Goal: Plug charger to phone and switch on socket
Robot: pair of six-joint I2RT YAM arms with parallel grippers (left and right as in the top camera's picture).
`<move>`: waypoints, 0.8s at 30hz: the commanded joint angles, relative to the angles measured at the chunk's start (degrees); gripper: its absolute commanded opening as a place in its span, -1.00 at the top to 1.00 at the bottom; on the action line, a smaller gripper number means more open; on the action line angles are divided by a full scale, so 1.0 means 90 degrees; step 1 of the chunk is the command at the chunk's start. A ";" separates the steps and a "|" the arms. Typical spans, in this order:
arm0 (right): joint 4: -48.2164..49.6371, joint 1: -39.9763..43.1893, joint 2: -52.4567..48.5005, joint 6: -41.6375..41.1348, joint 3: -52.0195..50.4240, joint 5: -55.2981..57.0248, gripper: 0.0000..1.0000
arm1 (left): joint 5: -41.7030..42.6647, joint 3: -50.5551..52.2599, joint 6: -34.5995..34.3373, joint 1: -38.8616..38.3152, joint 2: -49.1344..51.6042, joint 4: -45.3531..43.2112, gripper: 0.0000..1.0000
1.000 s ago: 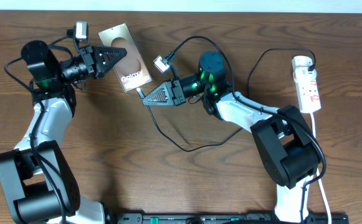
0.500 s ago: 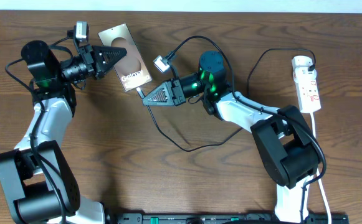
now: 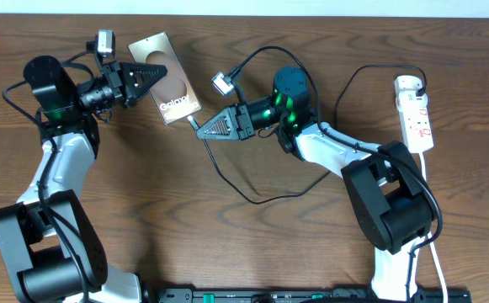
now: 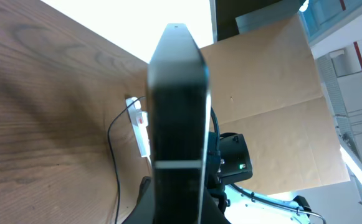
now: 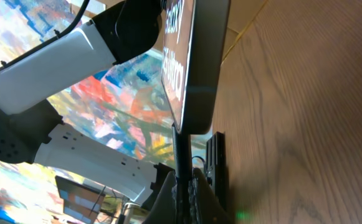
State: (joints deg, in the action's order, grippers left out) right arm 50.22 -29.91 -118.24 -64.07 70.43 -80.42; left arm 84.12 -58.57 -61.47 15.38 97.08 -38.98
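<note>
The bronze-brown phone [image 3: 167,77] with white "Galaxy" lettering is held off the table at the upper left by my left gripper [image 3: 147,77], which is shut on its left edge. In the left wrist view the phone [image 4: 177,106] shows edge-on between the fingers. My right gripper [image 3: 204,129] is shut on the black charger connector tip, which touches the phone's lower end [image 5: 190,127]; the tip [image 5: 179,168] sits pinched between the fingers. The charger cable [image 3: 252,198] loops over the table. The white socket strip [image 3: 416,114] lies at the far right.
The socket's white cord [image 3: 429,215] runs down the right edge. The black cable arcs up to the socket's top end [image 3: 370,71]. Both arm bases stand at the front of the brown wooden table [image 3: 143,219].
The phone and left gripper have shifted slightly left. The right gripper with the connector has shifted slightly up and right, staying at the phone's lower end.
</note>
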 commanded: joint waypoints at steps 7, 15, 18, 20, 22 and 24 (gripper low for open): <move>0.0046 -0.0066 0.0005 -0.0017 0.0134 0.0087 0.98 | -0.0112 -0.0051 0.0080 0.0005 -0.0083 -0.0061 0.85; 0.0073 -0.0124 0.0005 -0.0017 0.0134 0.0112 0.98 | -0.0114 -0.0051 0.0078 0.0002 -0.0083 -0.0061 0.86; 0.0073 -0.0129 0.0005 -0.0015 0.0134 0.0117 0.98 | -0.0112 -0.0051 0.0080 -0.0029 -0.0083 -0.0063 0.85; 0.0073 -0.0129 0.0005 -0.0012 0.0134 0.0119 0.98 | -0.0112 -0.0051 0.0085 -0.0073 -0.0083 -0.0063 0.86; 0.0073 -0.0129 0.0005 -0.0012 0.0134 0.0126 0.98 | -0.0112 -0.0051 0.0085 -0.0107 -0.0083 -0.0063 0.85; 0.0073 -0.0129 0.0005 -0.0010 0.0134 0.0148 0.98 | -0.0087 -0.0051 0.0083 -0.0138 -0.0083 -0.0063 0.86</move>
State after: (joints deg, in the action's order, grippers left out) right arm 50.54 -30.79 -118.24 -64.10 70.43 -79.88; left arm 82.94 -58.57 -61.47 14.74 97.08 -38.96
